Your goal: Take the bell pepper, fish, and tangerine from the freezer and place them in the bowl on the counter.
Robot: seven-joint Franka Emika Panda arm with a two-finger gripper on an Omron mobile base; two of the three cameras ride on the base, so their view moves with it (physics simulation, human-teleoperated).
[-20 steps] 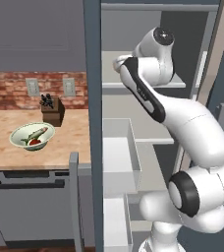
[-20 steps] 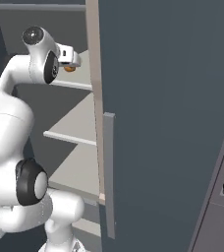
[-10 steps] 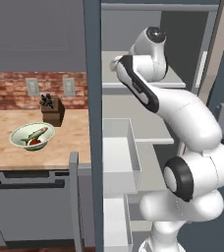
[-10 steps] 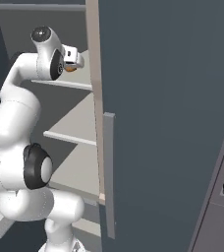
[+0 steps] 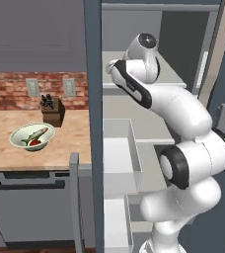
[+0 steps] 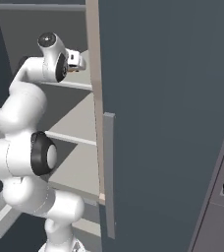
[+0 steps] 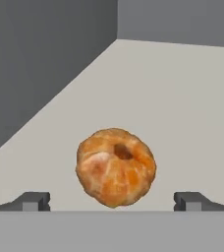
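In the hand view the tangerine point(image 7: 116, 167), an orange dimpled ball, rests on the pale freezer shelf point(image 7: 182, 98). My gripper point(image 7: 113, 202) is open, with one fingertip on each side of the fruit, which sits just ahead of them and untouched. The arm reaches onto the upper shelf of the slate-blue freezer point(image 5: 92, 123), and its white hand point(image 6: 73, 58) is beside the door edge. The pale green bowl point(image 5: 16, 133) stands on the tan counter point(image 5: 6, 155) and holds the fish point(image 5: 37, 133) and the red bell pepper point(image 5: 34, 143).
A dark knife block point(image 5: 53, 109) stands behind the bowl against the brick backsplash. The open freezer door point(image 6: 173, 123) is close on the right of the arm. A white drawer point(image 5: 119, 153) juts out below the shelf.
The arm has stretched farther into the upper freezer shelf, bringing the hand nearer the tangerine. The jaws have stayed wide apart.
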